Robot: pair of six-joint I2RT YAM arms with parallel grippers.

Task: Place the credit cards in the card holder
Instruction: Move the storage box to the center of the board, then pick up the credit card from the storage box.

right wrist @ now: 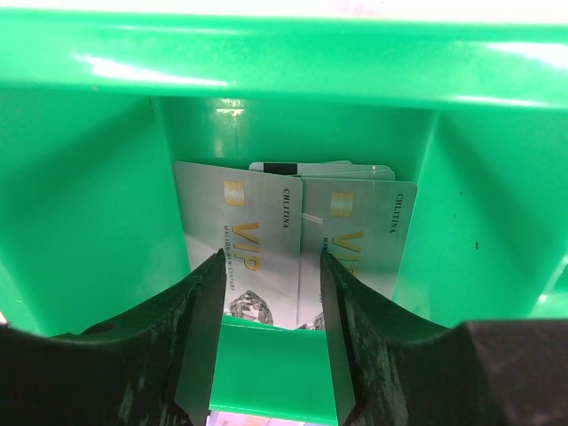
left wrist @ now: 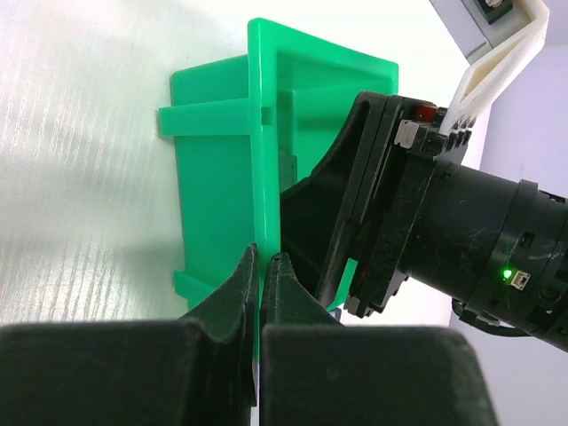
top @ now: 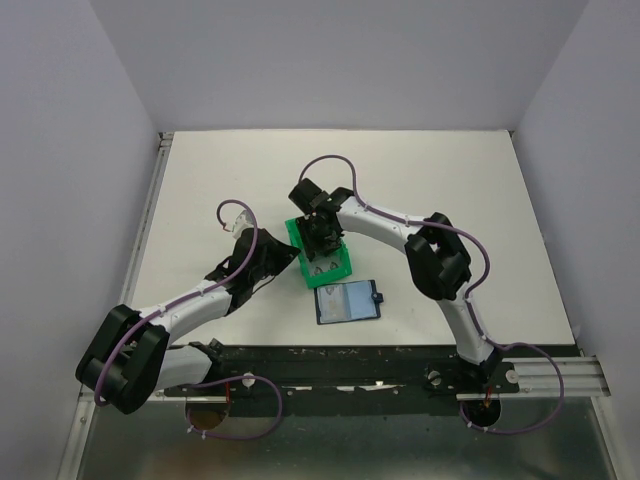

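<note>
Several credit cards (right wrist: 244,235) lie inside the green bin (right wrist: 80,204), their faces turned toward the right gripper (right wrist: 272,266). It reaches into the bin with its jaws apart and nothing between them. Two of the cards sit side by side in front, slightly overlapped, and a card with a black stripe (right wrist: 282,167) shows behind them against the bin's far wall. Their long axes run away from the jaws toward that wall, so the closing line crosses the cards the short way. The jaws straddle the seam of the front pair rather than one card's edges. A flat face offers no pinch, so I judge the grasp needs one finger worked behind an edge. The left gripper (left wrist: 264,263) is clamped on the bin's side wall, steadying it. The card holder (top: 348,302) lies open just beside the bin, on the side toward the arm bases; the right arm is the nearer to the cards
</note>
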